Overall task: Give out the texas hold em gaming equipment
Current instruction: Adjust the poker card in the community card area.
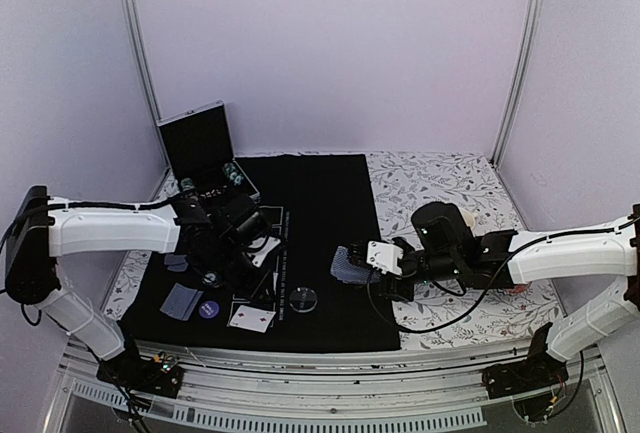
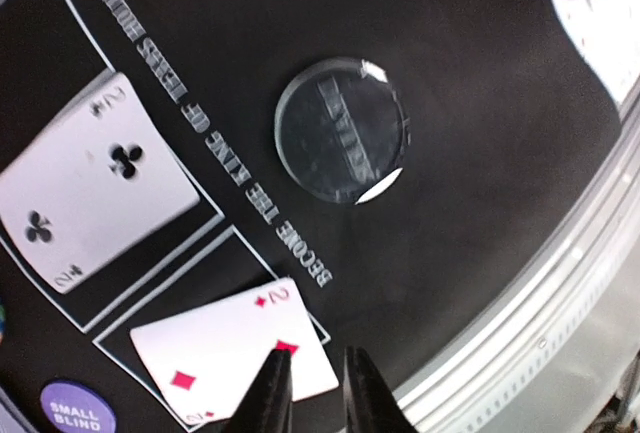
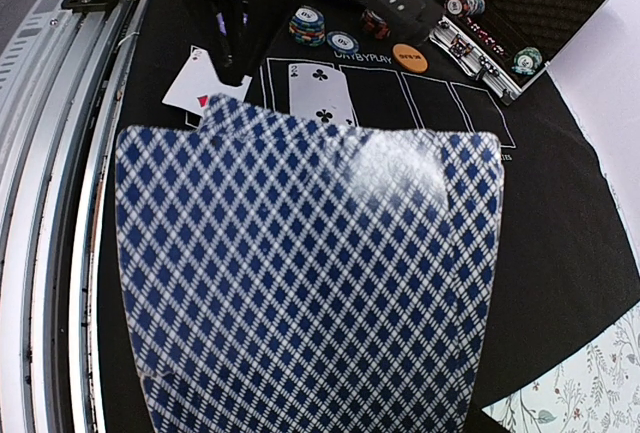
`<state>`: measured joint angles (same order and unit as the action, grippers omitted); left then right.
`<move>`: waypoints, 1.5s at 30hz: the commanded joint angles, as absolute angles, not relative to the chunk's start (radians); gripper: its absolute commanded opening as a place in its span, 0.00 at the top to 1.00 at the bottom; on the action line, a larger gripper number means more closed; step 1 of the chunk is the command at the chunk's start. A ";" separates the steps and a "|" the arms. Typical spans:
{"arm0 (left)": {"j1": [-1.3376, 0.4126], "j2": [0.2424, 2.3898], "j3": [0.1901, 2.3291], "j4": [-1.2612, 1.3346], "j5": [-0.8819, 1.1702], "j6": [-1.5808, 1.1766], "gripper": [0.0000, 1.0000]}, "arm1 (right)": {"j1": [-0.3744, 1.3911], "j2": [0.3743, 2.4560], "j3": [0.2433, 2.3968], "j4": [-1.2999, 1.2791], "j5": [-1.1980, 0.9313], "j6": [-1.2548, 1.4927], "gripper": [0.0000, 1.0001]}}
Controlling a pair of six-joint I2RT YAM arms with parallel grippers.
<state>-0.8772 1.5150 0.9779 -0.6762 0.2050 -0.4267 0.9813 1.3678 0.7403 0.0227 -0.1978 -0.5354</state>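
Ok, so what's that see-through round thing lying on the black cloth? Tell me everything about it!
The clear disc is a round, see-through piece that looks like glass or plastic, with a thick rim and faint letters too blurry to read. A bright glint sits on its lower edge. It lies flat on the black mat, beside the line of white printed words and apart from the face-up cards. Only the mat touches it.

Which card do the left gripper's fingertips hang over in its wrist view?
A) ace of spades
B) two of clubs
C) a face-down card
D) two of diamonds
D: the left gripper has its tips at the edge of the face-up two of diamonds, while the two of clubs lies well apart from them.
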 commanded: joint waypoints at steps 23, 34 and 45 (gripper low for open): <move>-0.998 1.610 0.926 -0.695 0.066 -0.560 0.58 | 0.978 1.322 0.733 0.028 -0.192 -0.521 0.49; -0.998 1.656 0.936 -0.689 -0.002 -0.587 0.61 | 0.978 1.301 0.735 0.007 -0.201 -0.529 0.49; -0.990 1.711 0.958 -0.657 -0.043 -0.601 0.62 | 0.979 1.293 0.734 0.000 -0.201 -0.528 0.49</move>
<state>-0.9859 1.6794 0.9379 -0.6876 -0.0204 -0.5892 0.9813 1.3216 0.7399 0.0059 -0.1936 -0.5346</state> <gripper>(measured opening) 0.377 0.516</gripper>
